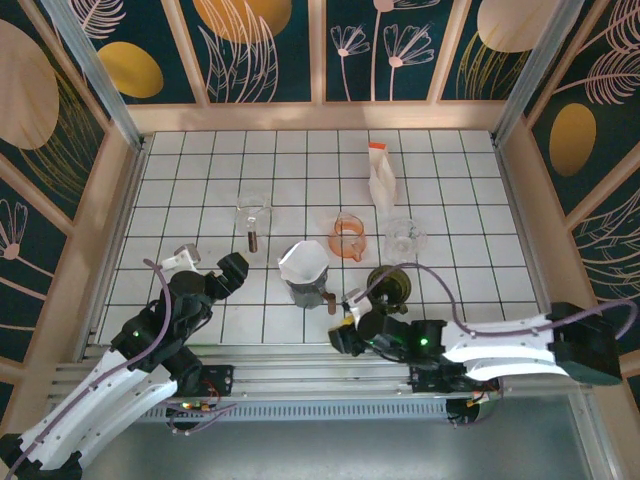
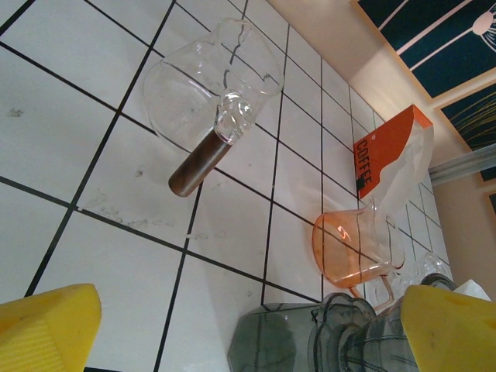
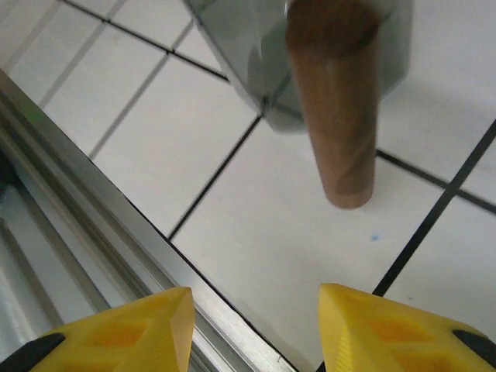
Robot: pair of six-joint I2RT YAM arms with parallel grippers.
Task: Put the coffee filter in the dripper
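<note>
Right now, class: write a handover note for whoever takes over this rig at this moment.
Left claw: open, empty, just left of the dripper.
Right claw: half open and closing, empty, low over the table, facing the dripper's brown handle.
Coffee filter: white cone sitting in the dripper.
Done: placement, apparently.
Left: check that the filter sits evenly, then pull both arms clear.
</note>
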